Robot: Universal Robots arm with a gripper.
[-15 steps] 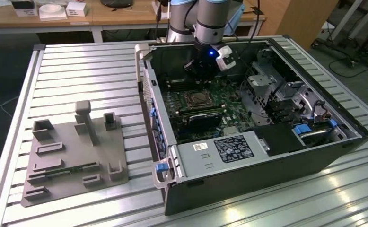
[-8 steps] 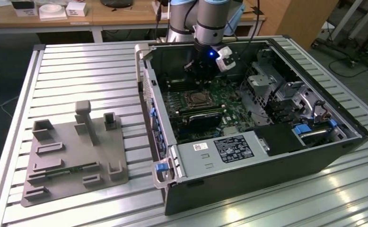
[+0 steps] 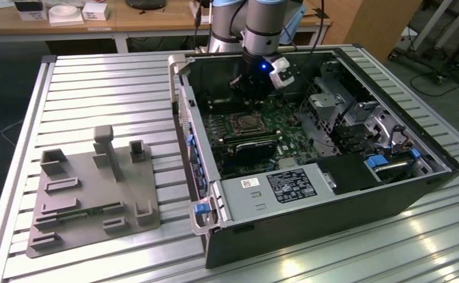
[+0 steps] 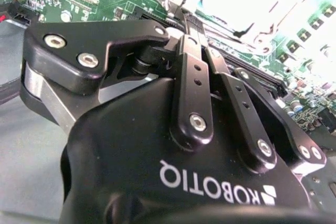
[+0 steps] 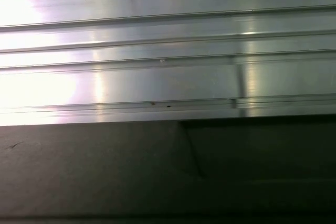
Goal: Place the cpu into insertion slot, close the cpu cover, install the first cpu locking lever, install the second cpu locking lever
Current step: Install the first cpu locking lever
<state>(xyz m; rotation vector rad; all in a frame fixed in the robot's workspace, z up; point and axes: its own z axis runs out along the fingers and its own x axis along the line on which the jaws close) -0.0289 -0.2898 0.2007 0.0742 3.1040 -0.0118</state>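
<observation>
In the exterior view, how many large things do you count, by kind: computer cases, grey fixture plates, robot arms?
Computer case: 1
Grey fixture plate: 1
Robot arm: 1
Total: 3

In the exterior view the open computer case (image 3: 308,230) lies on the slatted table (image 3: 104,94), taking up the centre and right of the frame, with a fixture plate (image 3: 88,194) on the table at lower left. Inside the case the insertion slot (image 3: 246,124) sits near frame centre, the gripper (image 3: 249,95) just above it in the frame and a power supply box (image 3: 291,184) below it. A desk (image 3: 135,20) stands behind the table at upper left.
</observation>
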